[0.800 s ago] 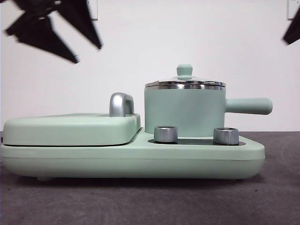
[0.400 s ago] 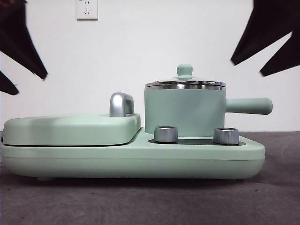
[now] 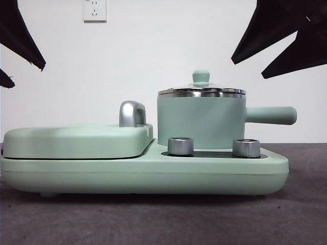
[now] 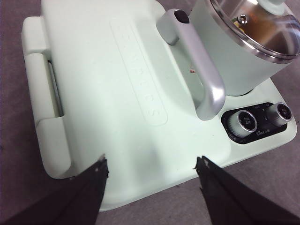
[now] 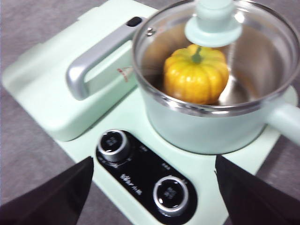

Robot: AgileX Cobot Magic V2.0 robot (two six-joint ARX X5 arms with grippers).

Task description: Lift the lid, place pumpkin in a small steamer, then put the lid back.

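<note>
The glass lid (image 3: 202,91) is seated on the steel rim of the small steamer (image 3: 200,122), which stands on the right part of the mint-green appliance base (image 3: 148,176), behind the two silver knobs (image 3: 181,146), its long handle pointing toward the base's right end. Through the lid, the yellow-orange pumpkin (image 5: 196,74) is seen resting inside the pot, stem up, below the lid's mint-green knob (image 5: 213,22). The flat cover (image 3: 76,140) with its chrome handle (image 3: 132,113) lies closed on the left part of the base. The left gripper (image 4: 151,165) is held spread and empty above the cover's near edge, touching nothing. The right gripper (image 5: 153,165) is likewise parted and empty, poised above the control panel (image 5: 145,180) at the base's front edge. Compared with half a second earlier, the dark jaw shapes at the front view's upper right have come slightly higher and further inward, while those at the upper left have shifted only a little; lid, steamer and base are unmoved.
</note>
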